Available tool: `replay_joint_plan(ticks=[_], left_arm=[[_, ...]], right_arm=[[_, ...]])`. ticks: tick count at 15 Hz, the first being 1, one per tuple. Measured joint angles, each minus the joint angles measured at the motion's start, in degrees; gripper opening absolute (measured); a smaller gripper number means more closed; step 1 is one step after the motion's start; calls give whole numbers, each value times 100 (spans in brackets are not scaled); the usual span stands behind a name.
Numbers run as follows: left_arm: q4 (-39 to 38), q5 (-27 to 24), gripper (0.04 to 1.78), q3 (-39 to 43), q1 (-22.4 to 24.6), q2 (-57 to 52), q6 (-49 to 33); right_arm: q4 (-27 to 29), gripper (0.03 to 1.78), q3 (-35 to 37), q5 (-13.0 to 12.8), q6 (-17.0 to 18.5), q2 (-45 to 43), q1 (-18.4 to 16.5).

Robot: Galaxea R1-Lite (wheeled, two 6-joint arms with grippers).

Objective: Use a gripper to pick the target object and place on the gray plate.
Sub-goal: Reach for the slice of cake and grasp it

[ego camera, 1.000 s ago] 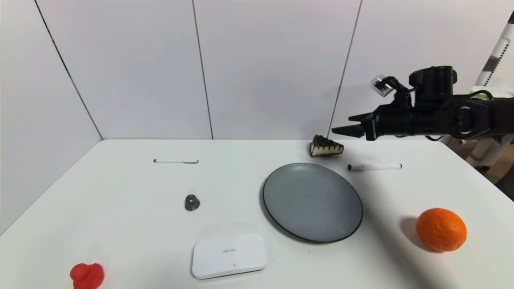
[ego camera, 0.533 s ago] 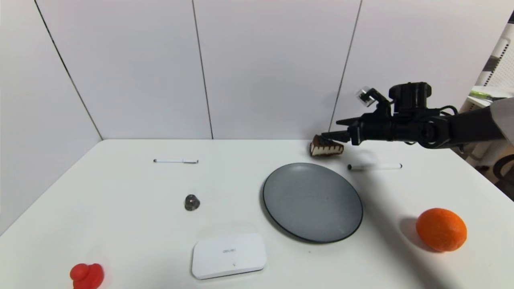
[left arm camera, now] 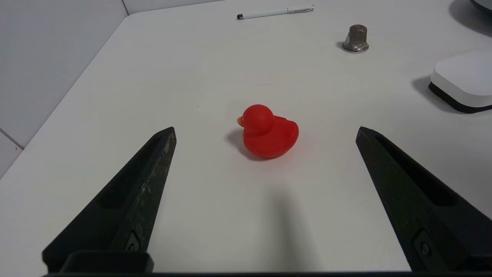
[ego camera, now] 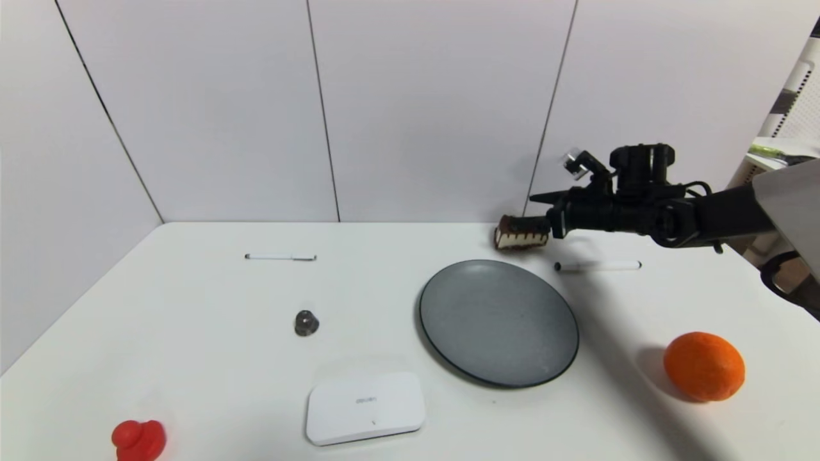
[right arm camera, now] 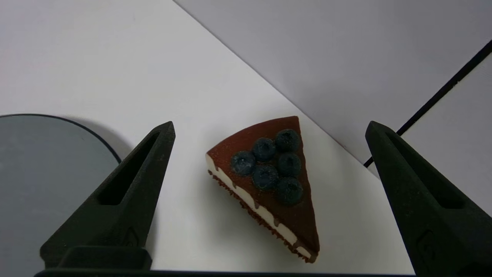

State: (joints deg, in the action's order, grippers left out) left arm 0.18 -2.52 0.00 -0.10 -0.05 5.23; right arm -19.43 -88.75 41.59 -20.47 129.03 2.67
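The cake slice, brown on top with dark blueberries, lies on the white table near the back wall, just behind the gray plate. My right gripper is open and reaches in from the right, its fingertips just above the slice. In the right wrist view the slice lies between the two spread fingers of the right gripper, untouched, and the plate's edge shows beside one finger. My left gripper is open and empty, parked low over the table's front left, out of the head view.
A red toy duck sits front left, straight ahead of the left gripper. A white box, a metal nut, two pens and an orange lie around. The wall stands close behind the slice.
My right arm has moved left and down from right of the cake slice until its open fingertips reach over the slice. Nothing on the table has moved.
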Motion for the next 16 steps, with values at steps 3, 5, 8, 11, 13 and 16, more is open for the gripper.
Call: replay_joint_plan(ticks=[3,5,8,11,13,16], left_arm=[[0,-1,169,0,0,0,2],[0,-1,169,0,0,0,0],[0,-1,169,0,0,0,4],[0,0,169,0,0,0,0],[0,-1,169,0,0,0,2],[0,-1,169,0,0,0,2]], right_arm=[[-20,171,-171,0,-20,218,-4],[1,171,-243,0,-23,333,-2],[4,171,-273,-1,-28,441,-6],[1,171,-273,-1,-135,532,0],[6,171,-273,-1,-218,586,0],[-16,171,-273,-1,-301,667,-2]])
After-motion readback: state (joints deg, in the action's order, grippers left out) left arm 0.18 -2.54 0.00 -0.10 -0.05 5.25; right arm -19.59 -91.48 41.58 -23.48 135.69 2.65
